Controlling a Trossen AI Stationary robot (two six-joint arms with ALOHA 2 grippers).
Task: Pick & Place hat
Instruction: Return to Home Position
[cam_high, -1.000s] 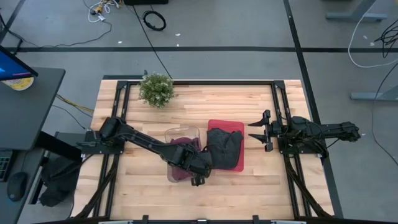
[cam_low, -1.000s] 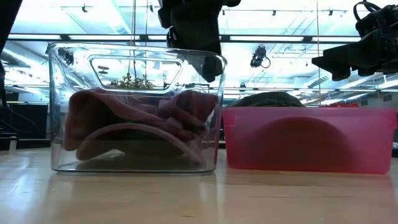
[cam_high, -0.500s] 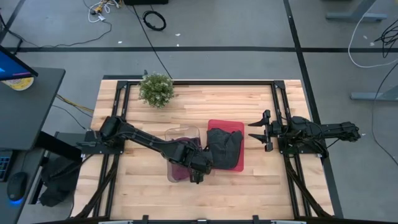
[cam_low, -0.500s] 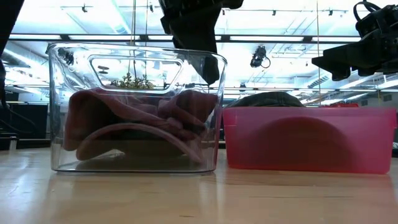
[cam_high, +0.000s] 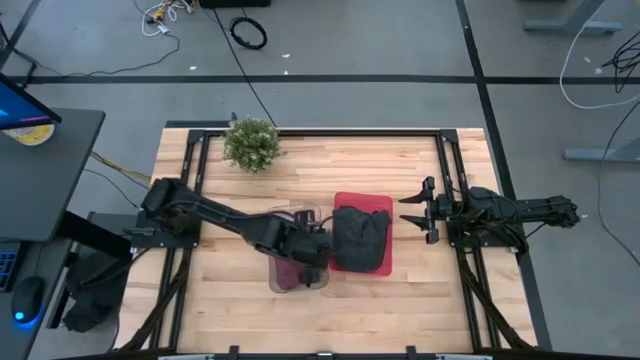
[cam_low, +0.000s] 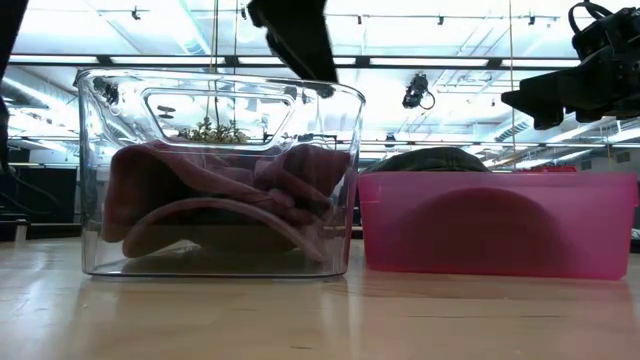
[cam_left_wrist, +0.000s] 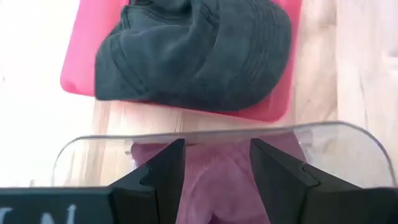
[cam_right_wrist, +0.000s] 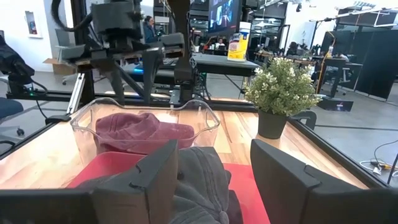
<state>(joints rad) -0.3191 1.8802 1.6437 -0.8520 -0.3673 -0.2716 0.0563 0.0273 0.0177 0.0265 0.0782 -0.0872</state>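
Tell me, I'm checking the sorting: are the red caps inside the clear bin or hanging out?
Inside. The red caps lie bunched below the rim of the clear bin; the open left gripper above holds nothing.

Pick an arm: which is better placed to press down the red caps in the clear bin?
Left. The left claw hangs open above the clear bin holding the red caps; the right claw sits past the red bin.

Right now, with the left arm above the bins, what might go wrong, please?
The open left end effector hangs just above the rim of the transparent bin; retreating low might clip it and shove or tip the bin. The black caps mound above the rim of the red bin close by, so a sideways sweep could snag them. The right end effector waits beyond the red bin.
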